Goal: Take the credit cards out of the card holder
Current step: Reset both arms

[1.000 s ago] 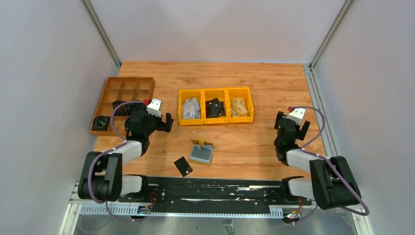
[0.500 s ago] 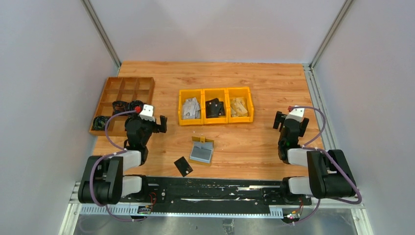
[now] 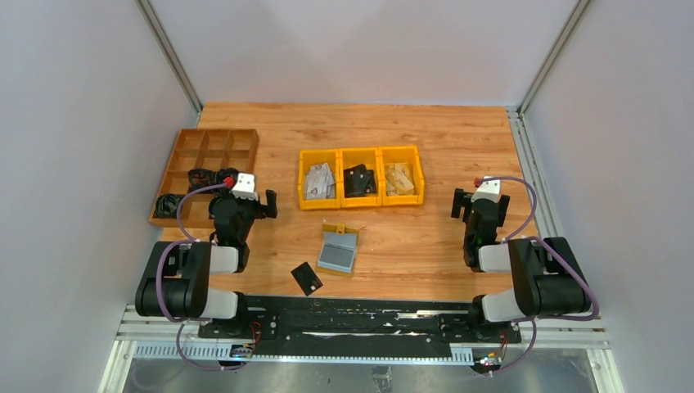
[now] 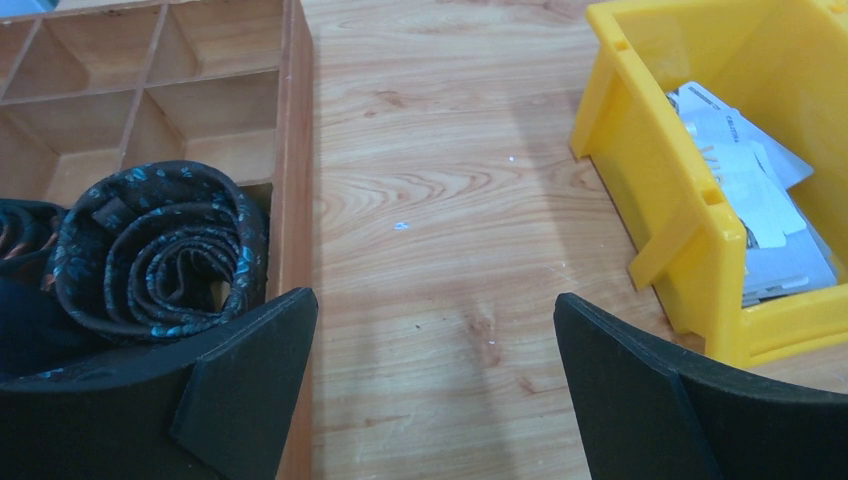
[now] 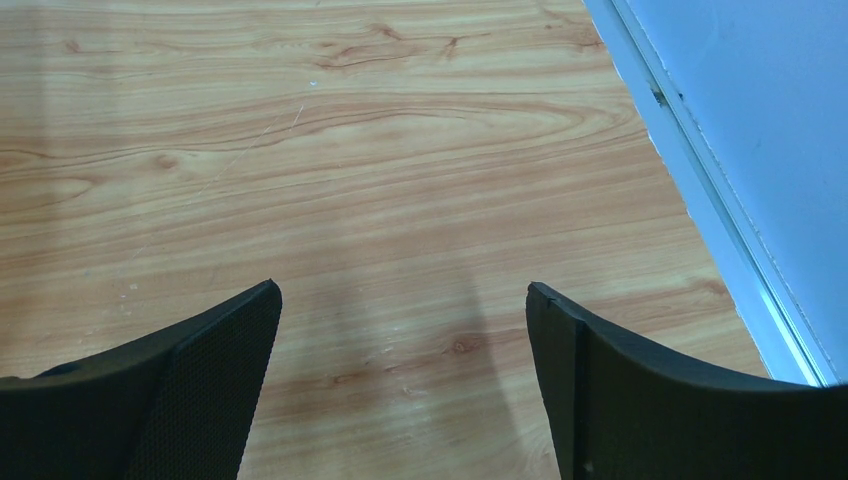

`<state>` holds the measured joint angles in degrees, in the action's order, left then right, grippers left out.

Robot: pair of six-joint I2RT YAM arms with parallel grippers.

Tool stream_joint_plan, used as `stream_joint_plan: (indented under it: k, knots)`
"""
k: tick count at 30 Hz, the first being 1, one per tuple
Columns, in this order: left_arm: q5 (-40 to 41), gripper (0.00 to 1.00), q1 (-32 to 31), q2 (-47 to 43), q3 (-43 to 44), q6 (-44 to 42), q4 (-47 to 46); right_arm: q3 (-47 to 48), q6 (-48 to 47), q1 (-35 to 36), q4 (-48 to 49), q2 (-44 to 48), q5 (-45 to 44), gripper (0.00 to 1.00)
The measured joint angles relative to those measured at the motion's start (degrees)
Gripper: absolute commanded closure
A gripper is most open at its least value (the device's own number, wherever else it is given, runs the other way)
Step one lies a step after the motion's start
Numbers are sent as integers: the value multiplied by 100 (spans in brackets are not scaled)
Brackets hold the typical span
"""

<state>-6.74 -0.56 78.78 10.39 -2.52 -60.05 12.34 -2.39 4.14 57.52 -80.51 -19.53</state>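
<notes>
The mustard-yellow card holder lies open on the table near the front middle, its grey inside facing up. I cannot tell whether that grey face is a card or the lining. A black credit card lies flat on the table just left of it and nearer the front. My left gripper is open and empty, well left of the holder; in the left wrist view only bare wood shows between the jaws. My right gripper is open and empty far to the right, also over bare wood.
A brown wooden divider tray at the left holds a rolled dark tie. Three bright yellow bins with small items stand behind the holder; the leftmost is near my left gripper. The table's right edge rail is beside my right gripper.
Both grippers shifted slightly and turned a little. The holder's upper flap, standing before, now lies flatter with its grey inside showing.
</notes>
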Motion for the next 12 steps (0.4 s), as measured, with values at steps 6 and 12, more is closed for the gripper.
stream_joint_plan:
  k: [6, 12]
  knots:
    - [210, 0, 2, 0, 0, 68, -57, 0, -20, 0, 7, 0, 4, 5]
    - [240, 0, 2, 0, 0, 81, -63, 0, -22, 0, 15, 0, 4, 4]
